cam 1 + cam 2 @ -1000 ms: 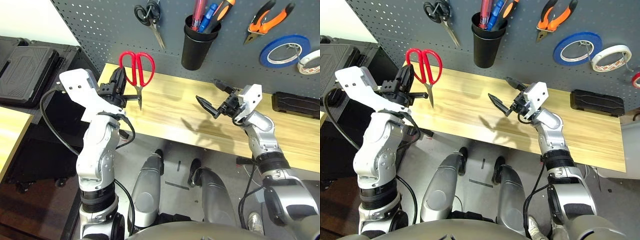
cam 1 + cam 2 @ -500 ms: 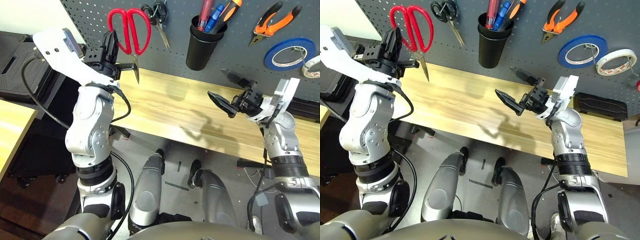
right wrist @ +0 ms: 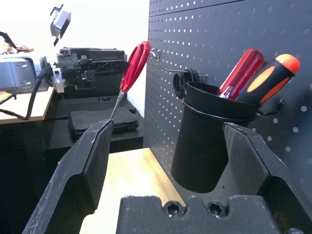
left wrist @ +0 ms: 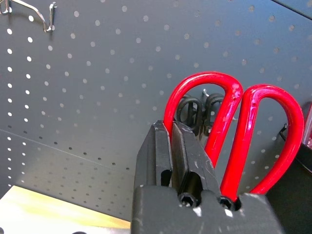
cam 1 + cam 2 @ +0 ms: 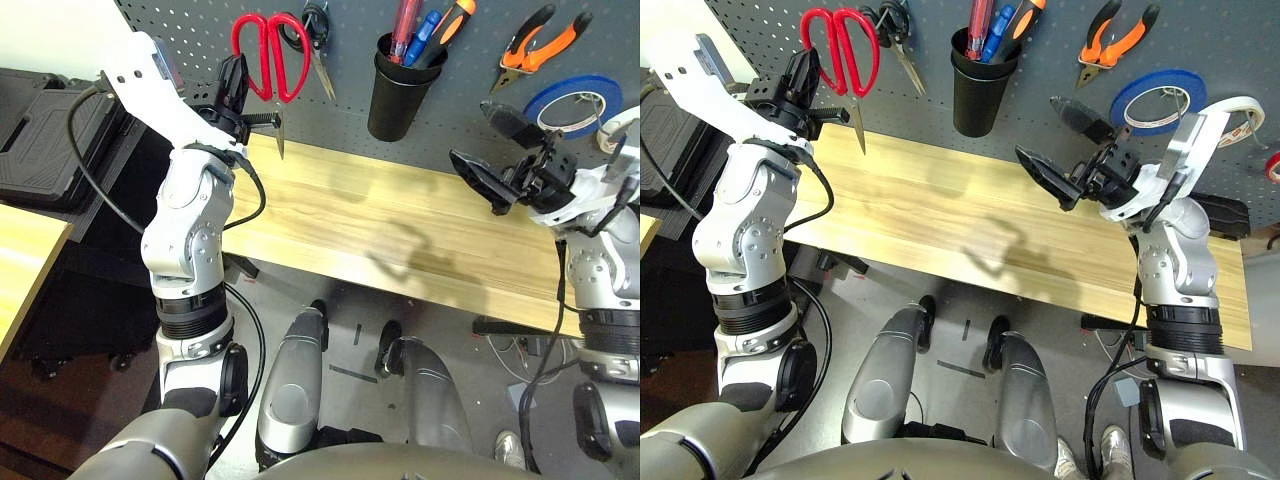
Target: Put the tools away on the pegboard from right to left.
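So the left gripper (image 5: 233,85) is clenched on one handle loop of the red scissors (image 5: 268,62), holding them up against the pegboard (image 5: 200,30) near its left edge, blades pointing down toward the back edge of the worktop (image 5: 400,230). In the left wrist view the red loops sit right in front of the black scissors (image 4: 197,111), which hang on a hook just beside them.

The right gripper (image 5: 1065,150) is empty, fingers spread wide apart, hovering above the right part of the worktop and aimed toward the black cup (image 5: 398,90).

Rest of the board: the cup holds a red screwdriver (image 3: 242,70) plus an orange-and-black one and a blue pen. The orange pliers (image 5: 535,45) hang to the right of the cup, then the blue tape roll (image 5: 1155,100) and the white tape roll (image 5: 1230,112) toward the right edge. A bit of red ring (image 5: 1274,165) peeks in at the far right.
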